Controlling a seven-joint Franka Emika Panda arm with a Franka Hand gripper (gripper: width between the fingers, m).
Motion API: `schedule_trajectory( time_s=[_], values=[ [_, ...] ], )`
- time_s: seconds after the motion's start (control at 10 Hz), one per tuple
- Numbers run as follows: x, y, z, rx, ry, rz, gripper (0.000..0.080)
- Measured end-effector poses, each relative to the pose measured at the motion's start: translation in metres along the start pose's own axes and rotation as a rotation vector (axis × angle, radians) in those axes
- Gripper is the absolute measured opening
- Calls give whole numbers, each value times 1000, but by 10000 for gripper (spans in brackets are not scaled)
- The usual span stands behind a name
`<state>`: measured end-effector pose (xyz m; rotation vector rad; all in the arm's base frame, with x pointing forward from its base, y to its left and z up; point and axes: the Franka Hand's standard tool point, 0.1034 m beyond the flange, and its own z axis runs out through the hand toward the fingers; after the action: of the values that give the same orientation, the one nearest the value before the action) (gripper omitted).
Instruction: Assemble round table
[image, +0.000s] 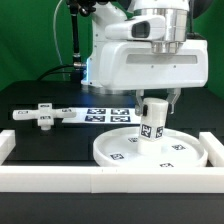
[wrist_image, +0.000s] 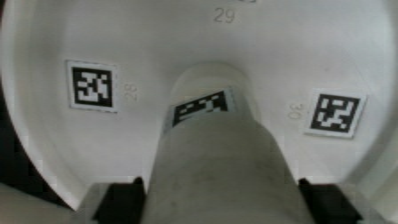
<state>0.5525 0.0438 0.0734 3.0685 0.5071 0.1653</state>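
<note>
Holding leg (image: 152, 120) near-upright at lower centre, pincer (image: 160, 99) clamped on it, likely for seating into disc (image: 192, 157) middle.

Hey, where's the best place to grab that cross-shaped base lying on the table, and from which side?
Probably from straight above. The cross-shaped base lies flat on the table, so only its arms' side faces can be pinched; close across one narrow arm near the hub. The end effector is now shut on the leg.

Bright light washes out the white disc (image: 105, 148); the wrist view is blurred.
</note>
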Motion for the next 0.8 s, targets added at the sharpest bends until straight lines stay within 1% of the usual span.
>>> schedule_trajectory(
  time_s=[0.1,0.3,0.5,0.6,0.7,0.8],
  values=[
    [0,1,0,9,8,119,409],
    [0,2,0,10,18,242,409],
    [0,3,0,16,18,360,409],
    [0,4,0,23,17,471,409],
    [-1,5,1,26,17,498,409],
    [-2,5,2,38,22,664,409]
  ],
)
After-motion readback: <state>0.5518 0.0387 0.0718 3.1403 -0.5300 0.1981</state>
